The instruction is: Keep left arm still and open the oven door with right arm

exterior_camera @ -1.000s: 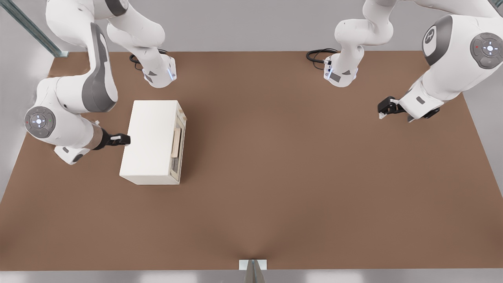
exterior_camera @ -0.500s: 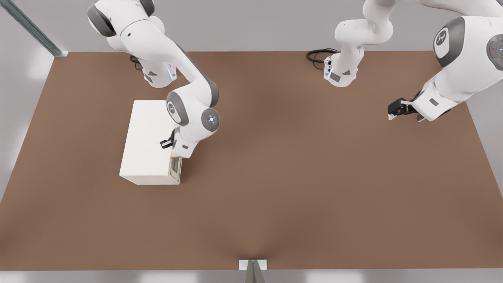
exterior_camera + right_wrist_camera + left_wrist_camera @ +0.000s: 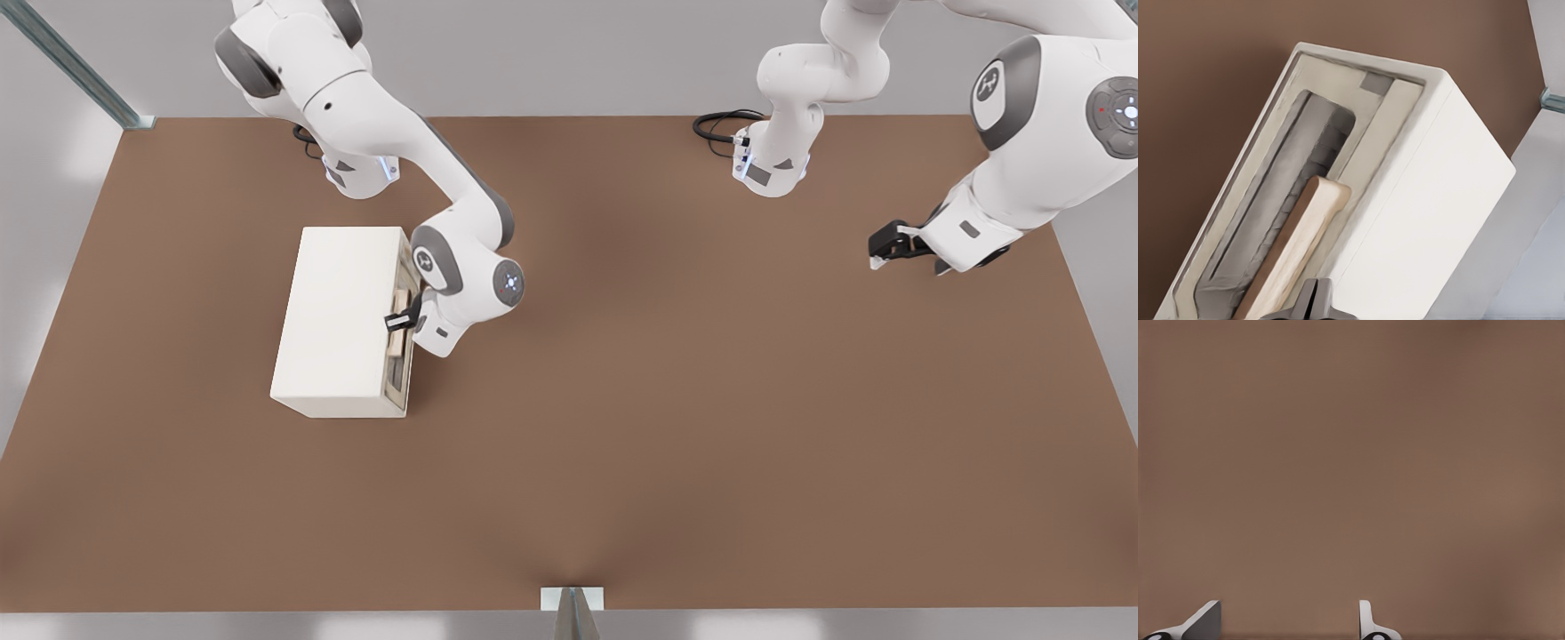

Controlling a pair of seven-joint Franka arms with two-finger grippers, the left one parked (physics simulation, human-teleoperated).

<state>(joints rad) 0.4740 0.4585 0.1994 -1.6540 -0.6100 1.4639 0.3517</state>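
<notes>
Gripper (image 3: pixel 397 322) sits at the wooden handle (image 3: pixel 1295 253) of the shut oven door (image 3: pixel 1281 200); finger spread can't be told. Best to straddle the bar squarely, clamp, then pull along the hinge arc.

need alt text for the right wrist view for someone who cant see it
Close view of the cream-white oven on a brown table, its closed oven door showing a dark window and a pale wooden bar handle. The black gripper sits right at the near end of that handle, beside the oven's top edge.
</notes>
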